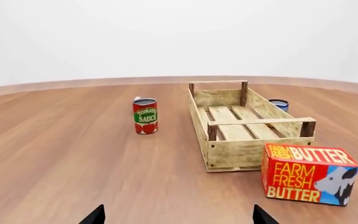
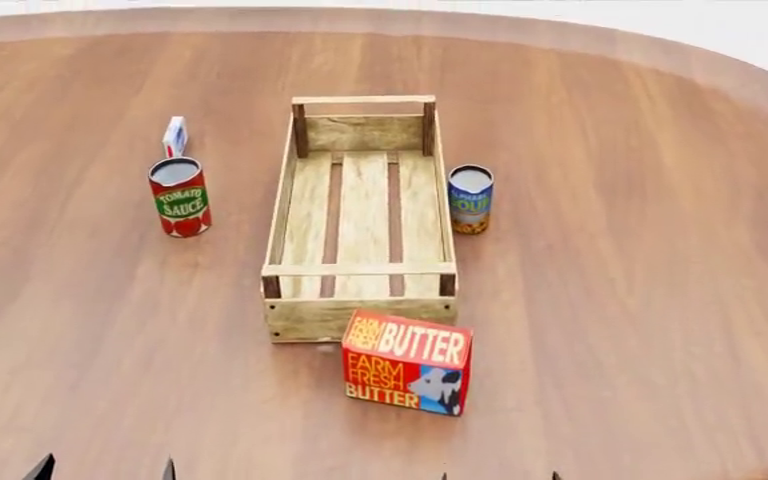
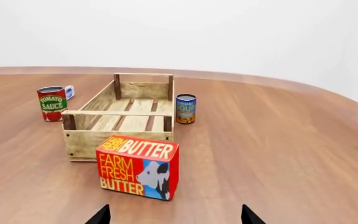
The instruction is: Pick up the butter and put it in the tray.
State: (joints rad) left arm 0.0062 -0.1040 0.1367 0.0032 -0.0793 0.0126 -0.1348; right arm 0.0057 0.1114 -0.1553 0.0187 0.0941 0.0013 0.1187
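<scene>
The butter [image 2: 407, 361], a red-orange carton with "FARM FRESH BUTTER" lettering and a cow picture, stands on the wooden table just in front of the tray's near end. It also shows in the left wrist view [image 1: 307, 173] and the right wrist view [image 3: 136, 166]. The tray [image 2: 285, 215], a long pale slatted crate, is empty and shows in the left wrist view [image 1: 231, 154] and the right wrist view [image 3: 92, 138] too. My left gripper [image 1: 177, 217] is open and empty, near the table's front edge at the left [image 2: 104, 470]. My right gripper [image 3: 175, 216] is open and empty, just short of the butter [image 2: 500, 477].
A red tomato sauce can [image 2: 180, 197] stands left of the tray, with a small white-blue carton [image 2: 175, 136] behind it. A blue soup can [image 2: 470, 199] stands right of the tray. The round wooden table [image 2: 624, 300] curves away at the far right.
</scene>
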